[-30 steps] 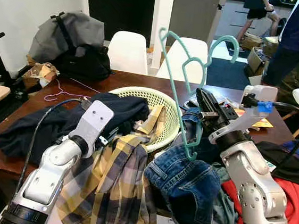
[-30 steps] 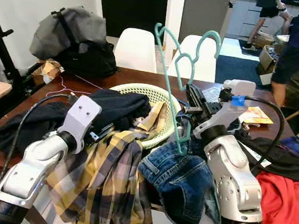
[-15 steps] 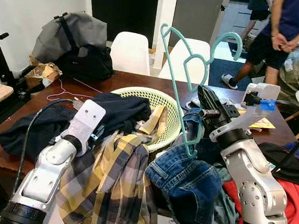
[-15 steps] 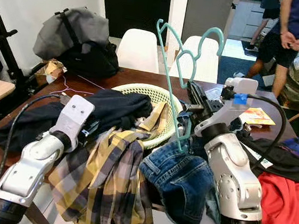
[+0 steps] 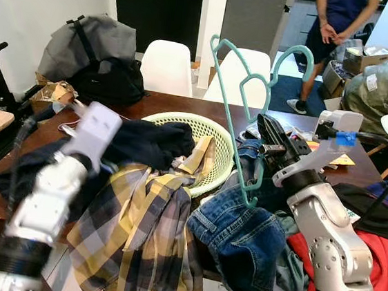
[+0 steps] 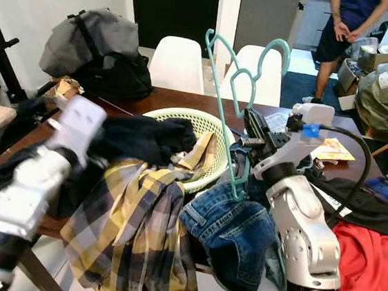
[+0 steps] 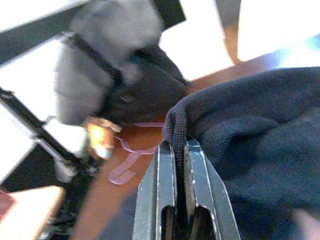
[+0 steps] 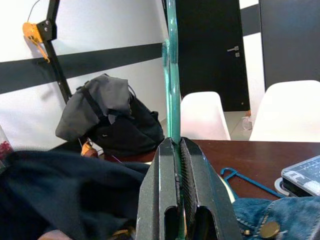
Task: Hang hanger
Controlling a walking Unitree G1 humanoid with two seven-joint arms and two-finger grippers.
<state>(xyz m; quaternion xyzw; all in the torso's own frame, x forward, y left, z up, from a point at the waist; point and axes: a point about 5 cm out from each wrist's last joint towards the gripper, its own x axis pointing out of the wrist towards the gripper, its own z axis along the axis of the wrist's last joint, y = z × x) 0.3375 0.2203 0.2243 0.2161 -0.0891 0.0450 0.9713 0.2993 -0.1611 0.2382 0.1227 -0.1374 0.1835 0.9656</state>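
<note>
Now my left gripper (image 7: 180,150) — pinching the dark garment (image 5: 146,142) — has lifted beside the basket (image 5: 217,137); my right gripper (image 8: 176,150) clamps the teal hanger (image 5: 244,99) — ready for threading.

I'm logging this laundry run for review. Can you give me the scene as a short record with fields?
setting: wooden table piled with clothes
right gripper: shut on teal hanger, held upright
left gripper: shut on dark garment
basket: pale green, on the table, clothes spilling out
front edge: plaid shirt and jeans hanging over
background: white chairs, grey backpack, a person standing
</note>
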